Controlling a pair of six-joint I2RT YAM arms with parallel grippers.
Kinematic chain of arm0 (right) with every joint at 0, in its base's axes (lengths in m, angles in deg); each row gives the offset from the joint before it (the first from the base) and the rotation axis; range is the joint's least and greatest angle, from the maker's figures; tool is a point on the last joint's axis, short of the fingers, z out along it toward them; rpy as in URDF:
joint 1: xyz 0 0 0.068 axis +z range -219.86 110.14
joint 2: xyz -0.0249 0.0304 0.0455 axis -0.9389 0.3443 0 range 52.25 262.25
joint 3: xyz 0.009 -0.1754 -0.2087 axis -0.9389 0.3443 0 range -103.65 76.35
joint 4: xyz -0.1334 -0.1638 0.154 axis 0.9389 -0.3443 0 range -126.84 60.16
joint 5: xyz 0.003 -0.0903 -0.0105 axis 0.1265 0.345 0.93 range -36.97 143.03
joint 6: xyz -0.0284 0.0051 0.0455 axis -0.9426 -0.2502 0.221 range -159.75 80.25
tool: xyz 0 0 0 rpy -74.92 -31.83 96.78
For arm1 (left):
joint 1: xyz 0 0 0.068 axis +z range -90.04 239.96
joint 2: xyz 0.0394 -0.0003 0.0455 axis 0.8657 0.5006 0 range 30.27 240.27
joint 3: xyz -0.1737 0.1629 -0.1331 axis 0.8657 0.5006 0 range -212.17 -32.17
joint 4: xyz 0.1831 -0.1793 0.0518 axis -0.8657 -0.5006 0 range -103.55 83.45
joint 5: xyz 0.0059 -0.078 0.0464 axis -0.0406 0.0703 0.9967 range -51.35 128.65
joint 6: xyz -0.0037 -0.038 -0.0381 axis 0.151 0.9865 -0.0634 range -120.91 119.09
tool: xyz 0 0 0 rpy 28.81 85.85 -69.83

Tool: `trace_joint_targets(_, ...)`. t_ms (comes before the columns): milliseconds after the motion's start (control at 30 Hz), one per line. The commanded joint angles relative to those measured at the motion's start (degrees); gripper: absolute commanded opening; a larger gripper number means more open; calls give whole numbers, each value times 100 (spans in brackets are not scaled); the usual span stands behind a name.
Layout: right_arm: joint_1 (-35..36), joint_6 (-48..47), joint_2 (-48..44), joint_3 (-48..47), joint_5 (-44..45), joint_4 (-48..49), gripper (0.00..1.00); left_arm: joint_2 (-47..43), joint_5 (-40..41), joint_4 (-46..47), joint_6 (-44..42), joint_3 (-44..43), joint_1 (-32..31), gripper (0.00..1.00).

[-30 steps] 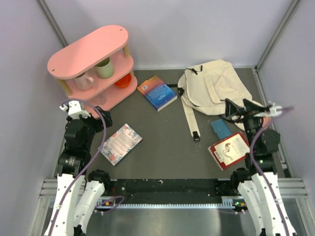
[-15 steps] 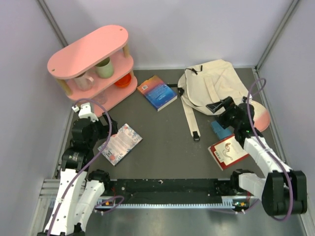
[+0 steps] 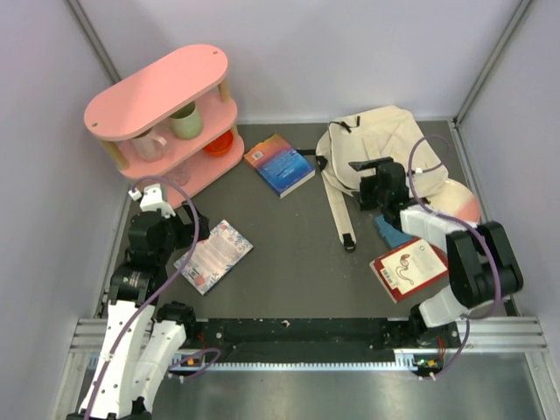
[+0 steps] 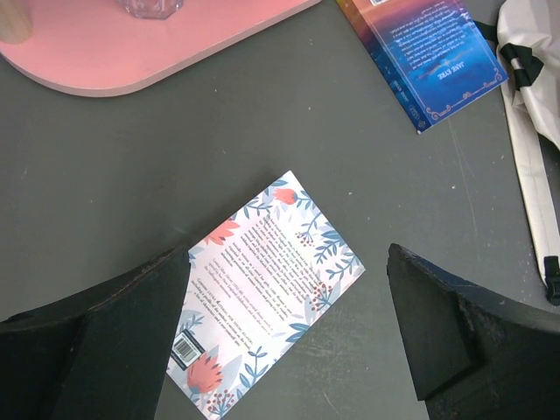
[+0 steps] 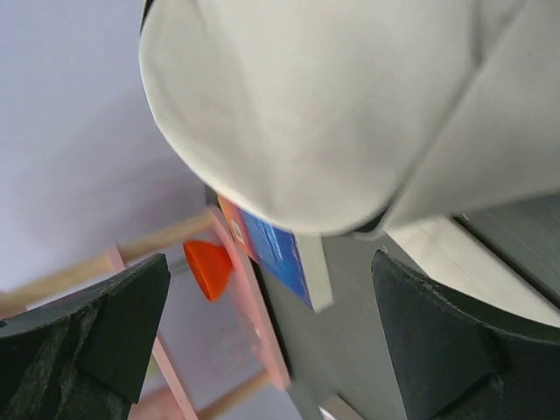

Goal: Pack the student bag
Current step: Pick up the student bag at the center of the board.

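The student bag (image 3: 385, 144), a cream canvas backpack, lies flat at the back right with its long strap (image 3: 336, 210) trailing toward me. My right gripper (image 3: 364, 185) hovers open at the bag's near left edge, pointing left. In the right wrist view the bag (image 5: 332, 105) fills the top, just above the open right gripper (image 5: 271, 337), which holds nothing. My left gripper (image 3: 179, 234) stands open above a floral book (image 3: 216, 254). In the left wrist view that book (image 4: 267, 293) lies between the spread fingers of the left gripper (image 4: 289, 328), untouched.
A blue book (image 3: 278, 164) lies left of the bag. A red book (image 3: 409, 267) and a small blue item (image 3: 391, 229) sit near the right arm, with a pink disc (image 3: 459, 206) beside them. A pink shelf (image 3: 166, 114) with mugs and an orange bowl (image 5: 208, 267) stands back left.
My right arm has swung left from the right wall to the bag's near left edge, staying open. The left arm dropped slightly toward the floral book, then held still.
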Motion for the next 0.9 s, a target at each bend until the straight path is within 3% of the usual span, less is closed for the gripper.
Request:
trace_joint_targets(0, 45, 886, 864, -938, 442, -281, 98, -37, -68, 48, 56, 32, 9, 99)
trace_joint_targets(100, 159, 1053, 1155, -1036, 352, -45, 98, 7, -68, 48, 56, 32, 9, 99)
trace_joint_targets(333, 458, 993, 743, -624, 845, -62, 97, 25, -50, 75, 74, 49, 9, 99)
trace_joint_targets(633, 660, 1600, 444, -509, 1363, -739, 94, -10, -77, 75, 83, 49, 9, 99)
trace_joint_targets(867, 581, 1880, 996, -1053, 1565, -1187, 91, 7, -103, 83, 91, 67, 9, 99)
